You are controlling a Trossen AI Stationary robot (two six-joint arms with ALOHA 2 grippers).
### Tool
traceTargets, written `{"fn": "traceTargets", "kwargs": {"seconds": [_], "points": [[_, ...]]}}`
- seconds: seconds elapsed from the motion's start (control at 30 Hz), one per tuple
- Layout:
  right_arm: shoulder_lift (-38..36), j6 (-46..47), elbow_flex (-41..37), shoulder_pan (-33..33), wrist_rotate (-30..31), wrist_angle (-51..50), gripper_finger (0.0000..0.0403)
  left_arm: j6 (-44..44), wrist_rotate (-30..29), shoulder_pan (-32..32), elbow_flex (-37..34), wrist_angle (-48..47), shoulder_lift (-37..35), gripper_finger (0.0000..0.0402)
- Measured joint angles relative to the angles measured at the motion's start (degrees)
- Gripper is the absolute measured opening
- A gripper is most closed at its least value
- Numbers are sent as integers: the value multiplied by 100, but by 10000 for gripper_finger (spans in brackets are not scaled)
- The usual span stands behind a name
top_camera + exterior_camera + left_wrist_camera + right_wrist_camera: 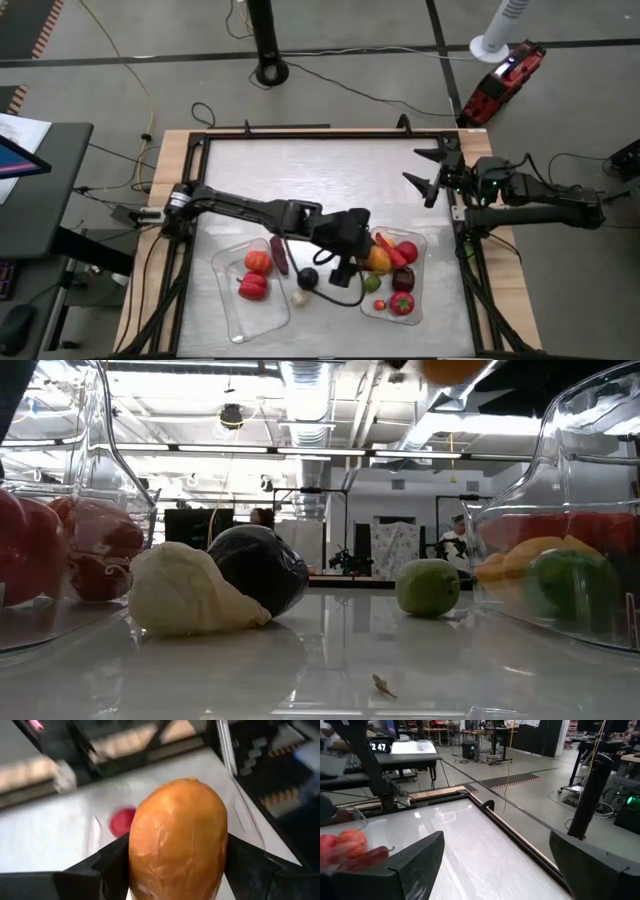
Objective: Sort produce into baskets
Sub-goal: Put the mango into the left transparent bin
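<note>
My left gripper (368, 258) is shut on an orange-yellow piece of produce (177, 835) and hangs over the left side of the right basket (422, 268). That basket holds several red pieces. The left basket (222, 278) holds two red pieces, and a dark purple long one (279, 255) lies just outside it. On the table between the baskets lie a dark purple ball (260, 568), a pale garlic-like piece (185, 592) and a green piece (427, 587). My right gripper (428, 175) waits open at the table's right side, with nothing between its fingers (420, 857). My left gripper pinches the orange-yellow piece by its two opposite sides (137, 855) between the two fingers (107, 862). The fingers come from the table's left, slanting down. The piece is lifted clear of the table and the basket, and shows at the top of the low view (455, 368).
The table has a raised dark frame (300, 133) all round, with bare surface at the far half (320, 175). A cable (345, 290) hangs below my left gripper. The room behind holds desks and stands.
</note>
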Motion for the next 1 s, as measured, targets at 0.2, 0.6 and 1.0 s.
{"fn": "traceTargets", "kwargs": {"seconds": [0.2, 0.6, 1.0], "points": [[-35, -41, 0, -28, 72, -91, 386, -806, 1328, -94, 0, -1731, -53, 249], [-28, 170, 0, -17, 78, -15, 386, -3174, 1510, -1110, 2, -4708, -131, 249], [-27, 157, 0, -10, 58, -12, 386, -4821, 245, -1669, -32, -5907, -131, 288]]}}
